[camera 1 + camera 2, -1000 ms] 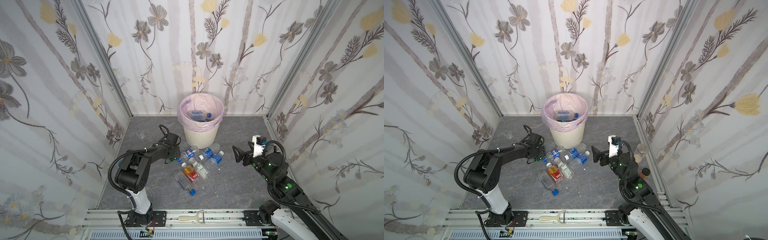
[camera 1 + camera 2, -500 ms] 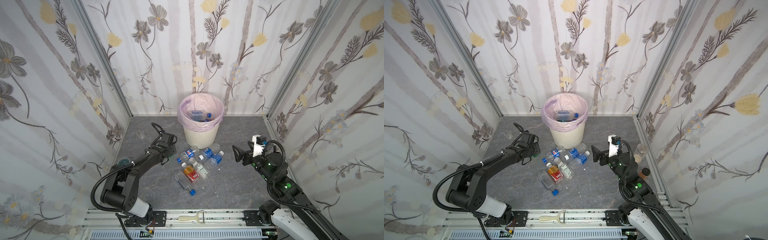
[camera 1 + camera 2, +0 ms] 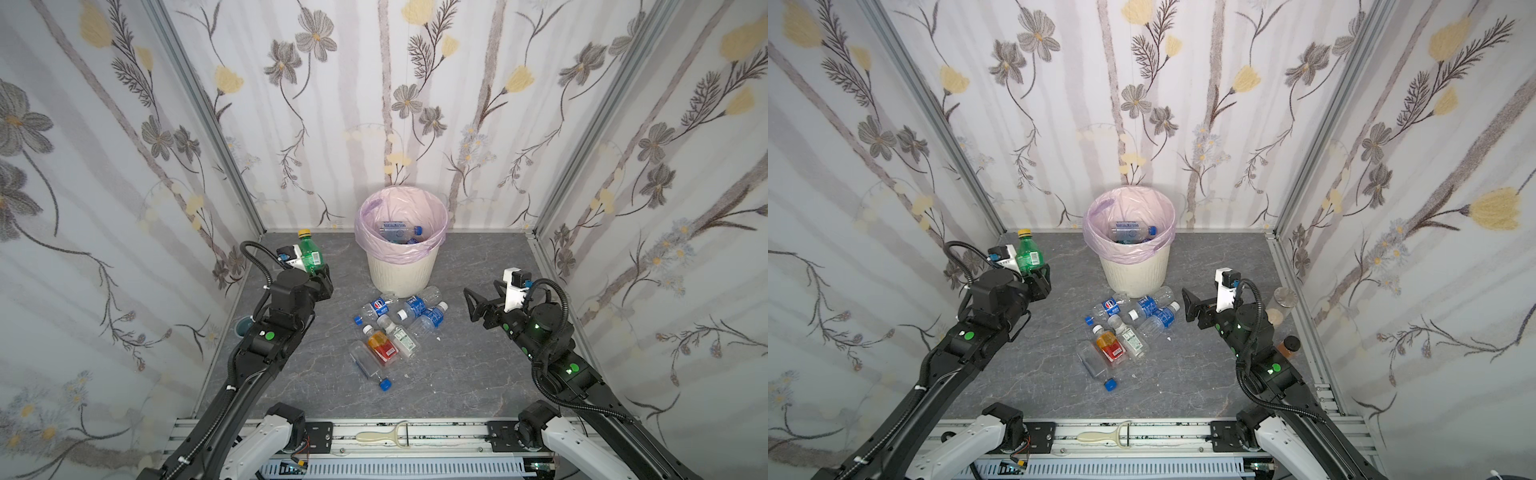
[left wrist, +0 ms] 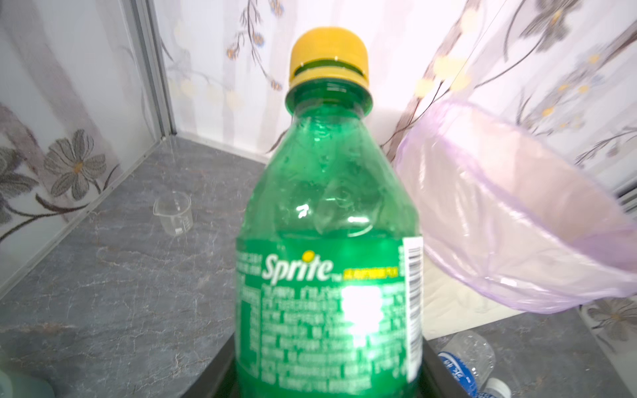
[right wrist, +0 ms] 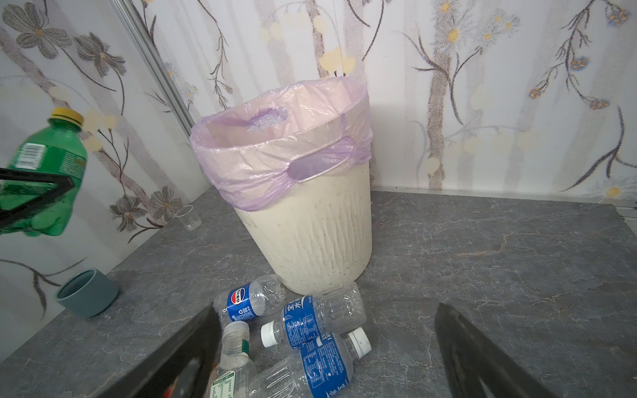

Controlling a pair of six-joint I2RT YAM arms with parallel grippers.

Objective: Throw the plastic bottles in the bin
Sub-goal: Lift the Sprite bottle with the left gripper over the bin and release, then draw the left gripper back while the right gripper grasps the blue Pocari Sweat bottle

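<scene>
The left gripper (image 3: 318, 272) is clamped on the lower body of a green bottle (image 3: 308, 252) with a yellow cap, carrying it upright and clear of the floor at the far left, beside the bin (image 3: 401, 270) but not yet over its pink-lined rim. From the left wrist view the green bottle (image 4: 327, 248) fills the middle and the bag's rim (image 4: 517, 220) lies off to one side, so the bottle has to travel right and over the rim before it can be let go. The chief risk, as I judge it, is a release too soon or too low: the bottle would strike the outside of the bag or the bin wall and roll off along the left wall, where a clear beaker (image 4: 173, 213) and a small grey cup (image 5: 88, 293) stand. A low sideways sweep could also snag the loose bag or nudge the light bin. The grip sits low on a smooth, dented bottle, so a fast swing could make it tip or slip in the jaws. The right gripper (image 3: 471, 305) stands wide open and empty, right of the bottles on the floor (image 3: 399, 328), which lie in a cluster just near the bin's base, two of them apparently touching it. If both arms close on the bin together, they could clash above it, or the right jaws could scatter the tightly packed, overlapping bottles instead of seizing one.
</scene>
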